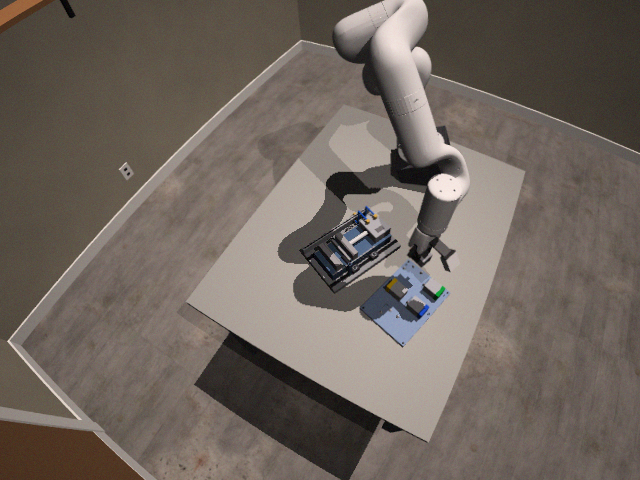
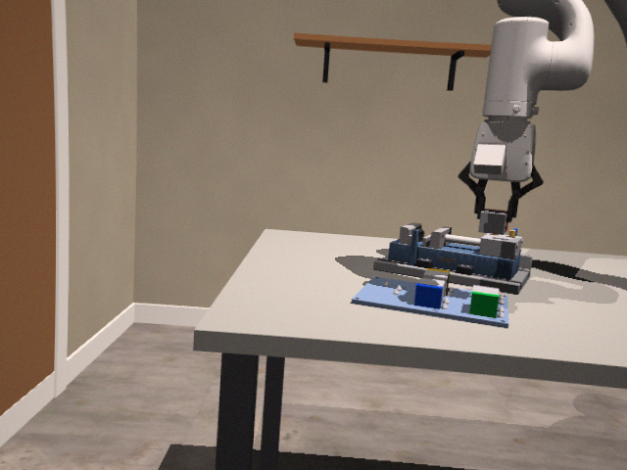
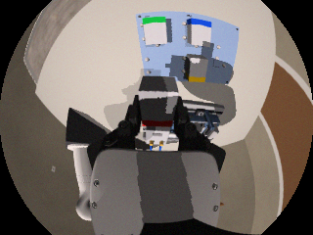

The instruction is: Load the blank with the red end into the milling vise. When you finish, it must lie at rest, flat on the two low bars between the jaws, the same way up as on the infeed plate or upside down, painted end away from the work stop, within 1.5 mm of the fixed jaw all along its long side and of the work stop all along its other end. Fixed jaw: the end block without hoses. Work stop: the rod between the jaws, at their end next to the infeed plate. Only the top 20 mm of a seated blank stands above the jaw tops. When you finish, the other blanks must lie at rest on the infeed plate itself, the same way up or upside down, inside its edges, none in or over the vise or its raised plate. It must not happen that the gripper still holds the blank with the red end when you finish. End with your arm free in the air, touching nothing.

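Note:
My gripper (image 2: pixel 494 214) is shut on the grey blank with the red end (image 2: pixel 493 221) and holds it in the air, above the level of the jaw tops. In the wrist view the blank (image 3: pixel 158 106) sits between my fingers with its red end (image 3: pixel 156 124) showing. From above, my gripper (image 1: pixel 421 256) hangs between the milling vise (image 1: pixel 351 248) and the far corner of the blue infeed plate (image 1: pixel 405 302). The vise (image 2: pixel 456 250) stands on a dark raised plate, and the gap between its jaws shows no blank.
Three blanks lie on the infeed plate: green-ended (image 1: pixel 435 290), blue-ended (image 1: pixel 417 306) and yellow-ended (image 1: pixel 395 286). The vise's end block with hoses (image 1: pixel 371 221) faces the arm's base. Small pegs stand on the infeed plate. A wall shelf (image 2: pixel 392 45) is far behind.

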You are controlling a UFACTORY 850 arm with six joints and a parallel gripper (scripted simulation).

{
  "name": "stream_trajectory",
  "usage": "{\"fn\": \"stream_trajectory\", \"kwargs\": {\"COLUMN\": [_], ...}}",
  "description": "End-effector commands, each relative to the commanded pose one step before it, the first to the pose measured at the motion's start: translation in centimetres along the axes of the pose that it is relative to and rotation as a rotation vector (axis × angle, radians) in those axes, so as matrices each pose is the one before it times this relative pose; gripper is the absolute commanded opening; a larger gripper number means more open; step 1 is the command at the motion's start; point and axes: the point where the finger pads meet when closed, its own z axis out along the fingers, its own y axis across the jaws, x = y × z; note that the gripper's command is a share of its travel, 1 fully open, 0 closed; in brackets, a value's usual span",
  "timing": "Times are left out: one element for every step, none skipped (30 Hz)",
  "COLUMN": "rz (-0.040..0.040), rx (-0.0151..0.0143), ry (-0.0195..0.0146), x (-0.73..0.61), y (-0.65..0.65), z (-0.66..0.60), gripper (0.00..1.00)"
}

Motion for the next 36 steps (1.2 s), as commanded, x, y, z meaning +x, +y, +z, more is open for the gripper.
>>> {"fn": "stream_trajectory", "kwargs": {"rz": [0.047,0.0,0.0,0.0,0.0,0.0,-0.00467,0.00052,0.00052,0.00052,0.00052,0.00052,0.00052,0.00052,0.00052,0.00052,0.0,0.0,0.0,0.0,0.0,0.0,0.0,0.0001,-0.00001,-0.00001,-0.00001,-0.00001,-0.00001,-0.00001,-0.00001,-0.00001,-0.00001,0.0,0.0,0.0], "rx": [-0.00424,0.0,0.0,0.0,0.0,0.0,0.00137,-0.00015,-0.00015,-0.00015,-0.00015,-0.00015,-0.00015,-0.00015,-0.00015,-0.00015,0.0,0.0,0.0,0.0,0.0,0.0,0.0,-0.0001,0.0,0.0,0.0,0.0,0.0,0.0,0.0,0.0,0.0,0.0,0.0,0.0], "ry": [0.00219,0.0,0.0,0.0,0.0,0.0,-0.00031,0.00003,0.00003,0.00003,0.00003,0.00003,0.00003,0.00003,0.00003,0.00003,0.0,0.0,0.0,0.0,0.0,0.0,0.0,-0.00031,0.00002,0.00002,0.00002,0.00002,0.00002,0.00002,0.00002,0.00002,0.00002,0.0,0.0,0.0], "x": [0.064,0.0,0.0,0.0,0.0,0.0,-0.384,-0.386,-0.385,-0.385,-0.385,-0.385,-0.385,-0.385,-0.384,-0.384,0.0,0.0,0.0,0.0,0.0,0.0,0.0,-0.268,-0.384,-0.384,-0.384,-0.384,-0.384,-0.384,-0.384,-0.384,-0.384,0.0,0.0,0.0], "y": [0.053,0.0,0.0,0.0,0.0,0.0,0.32,0.318,0.318,0.318,0.319,0.319,0.319,0.319,0.319,0.32,0.0,0.0,0.0,0.0,0.0,0.0,0.0,0.215,0.32,0.32,0.32,0.32,0.32,0.32,0.32,0.32,0.32,0.0,0.0,0.0], "z": [-0.043,0.0,0.0,0.0,0.0,0.0,0.01,0.014,0.014,0.014,0.014,0.014,0.014,0.014,0.014,0.014,0.0,0.0,0.0,0.0,0.0,0.0,0.0,0.014,0.014,0.014,0.014,0.014,0.014,0.014,0.014,0.014,0.014,0.0,0.0,0.0], "gripper": [0.0,0.0,0.0,0.0,0.0,0.0,0.0,0.0,0.0,0.0,0.0,0.0,0.0,0.0,0.0,0.0,0.0,0.0,0.0,0.0,0.0,0.0,0.0,0.0,0.0,0.0,0.0,0.0,0.0,0.0,0.0,0.0,0.0,0.0,0.0,0.0]}}
